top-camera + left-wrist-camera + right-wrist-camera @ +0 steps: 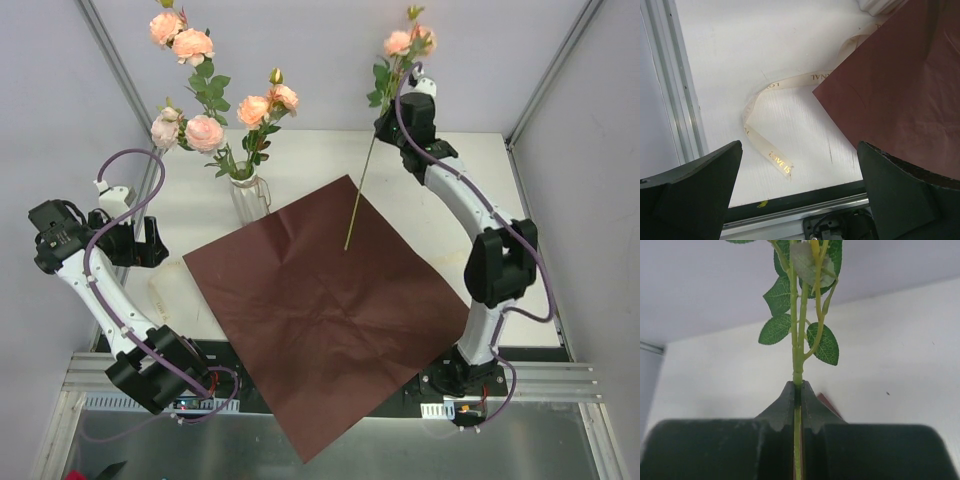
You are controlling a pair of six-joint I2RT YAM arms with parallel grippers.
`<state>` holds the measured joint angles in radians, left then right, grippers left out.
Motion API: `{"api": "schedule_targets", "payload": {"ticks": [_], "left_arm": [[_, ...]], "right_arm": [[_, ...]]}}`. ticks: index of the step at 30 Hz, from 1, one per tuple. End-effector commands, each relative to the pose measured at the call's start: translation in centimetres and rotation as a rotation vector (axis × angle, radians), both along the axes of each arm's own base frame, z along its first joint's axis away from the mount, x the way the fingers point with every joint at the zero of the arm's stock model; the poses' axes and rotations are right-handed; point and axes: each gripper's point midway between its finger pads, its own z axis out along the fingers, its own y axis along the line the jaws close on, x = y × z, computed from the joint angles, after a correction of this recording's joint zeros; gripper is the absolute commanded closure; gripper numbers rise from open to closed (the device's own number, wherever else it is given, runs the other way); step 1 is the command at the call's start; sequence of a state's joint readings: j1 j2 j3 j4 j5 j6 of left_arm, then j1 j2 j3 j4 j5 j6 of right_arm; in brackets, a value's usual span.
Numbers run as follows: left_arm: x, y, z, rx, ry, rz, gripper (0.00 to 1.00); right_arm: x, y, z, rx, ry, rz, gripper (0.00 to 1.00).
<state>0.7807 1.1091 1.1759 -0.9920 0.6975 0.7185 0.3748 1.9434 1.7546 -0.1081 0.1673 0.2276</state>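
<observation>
Cream ribbon (pixel 771 155), lettered in gold, lies curled on the white table (pixel 790 40) directly below the left gripper (pixel 800 146), whose fingers stand wide apart and hold nothing. The ribbon's far end runs up along the left edge of the maroon paper (pixel 320 300). To the right, a glass vase (pixel 250 200) of pink roses stands just beyond the paper's far-left edge. The paper lies flat, set as a diamond between the two arms. Further right, the right gripper (pixel 388 128) is raised over the far side of the table, its jaws clamped on a single rose stem (pixel 360 195), with leaves just above the pinch. The stem's long axis is near upright. It slants from the blooms (pixel 410 42) above the gripper down and leftward to a lower end over the paper's far corner. Contact there cannot be told. The left gripper is well apart from the stem, across the paper.
</observation>
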Motion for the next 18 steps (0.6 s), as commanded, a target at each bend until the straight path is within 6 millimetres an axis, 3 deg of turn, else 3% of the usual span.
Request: {"api": "schedule_targets", "payload": {"ticks": [1,3,6,7,9,13,15,16,18], "left_arm": [[0.0,0.0,1.4,0.014,-0.029,-0.006,0.01],[0.2,0.0,1.7,0.008,-0.033,-0.002,0.01],[0.4,-0.1,2.0,-0.015,-0.038,0.008,0.01],[0.5,-0.1,2.2,-0.026,-0.040,0.016,0.01],[0.7,0.0,2.4,-0.045,-0.049,0.023,0.01],[1.0,0.2,2.8,-0.080,-0.057,0.045,0.01],[1.0,0.1,3.1,-0.088,-0.065,0.047,0.01],[1.0,0.0,3.1,-0.090,-0.066,0.047,0.01],[0.8,-0.1,3.3,-0.083,-0.072,0.046,0.01]], "right_arm": [[-2.1,2.0,16.2,0.213,-0.455,0.109,0.99],[-3.7,3.0,20.8,0.219,-0.599,0.171,0.99],[-8.1,4.9,28.7,0.196,-0.824,0.255,0.99],[-10.0,6.8,30.2,0.198,-0.866,0.326,0.99],[-13.1,7.9,34.1,0.158,-1.001,0.380,0.99],[-19.6,11.4,39.4,0.178,-1.188,0.496,0.99],[-21.0,12.5,40.5,0.163,-1.246,0.522,0.99],[-22.8,13.2,42.1,0.187,-1.291,0.544,0.99],[-23.4,14.5,42.5,0.199,-1.315,0.567,0.99]]}}
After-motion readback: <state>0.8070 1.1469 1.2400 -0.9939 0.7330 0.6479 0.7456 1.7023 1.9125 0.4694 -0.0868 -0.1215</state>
